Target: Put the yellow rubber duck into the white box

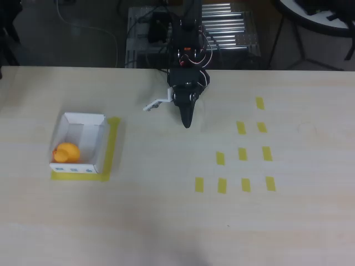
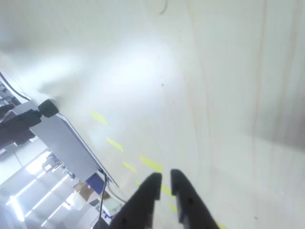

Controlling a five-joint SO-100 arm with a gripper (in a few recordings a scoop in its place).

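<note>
**Duck in the box, tool narrow and empty**

In the overhead view we see the duck (image 1: 66, 152) lying inside the box (image 1: 97, 143), in its lower left corner, close against the wall that carries the small bluish marks. The box sits at the left of the tabletop (image 1: 155, 210) on a yellow tape frame (image 1: 113, 145) that shows along its right and lower sides.

The tool (image 1: 187, 123) is well apart from the box — near the middle of the tabletop's far edge, its dark tip pointing down the picture. From above the two fingers read as one tapered point. A small white bracket (image 1: 156, 104) sticks out to the left of the arm's wrist.

In the wrist view the tool (image 2: 164, 179) shows at the bottom edge: two dark fingers (image 2: 145, 200) side by side with a thin strip of pale tabletop between their tips. We judge the jaws nearly closed — a narrow slit, nothing gripped, nothing touching the pads. The tips hang above bare wood.

To the right of the arm in the overhead view lies a scatter of short yellow tape marks (image 1: 242, 153), set in loose rows and columns. In the wrist view several of them (image 2: 150, 163) run in a slanting line behind the fingers. Past the tabletop's far edge stands a metal rack (image 1: 230, 33) with cables around the arm's base.
</note>
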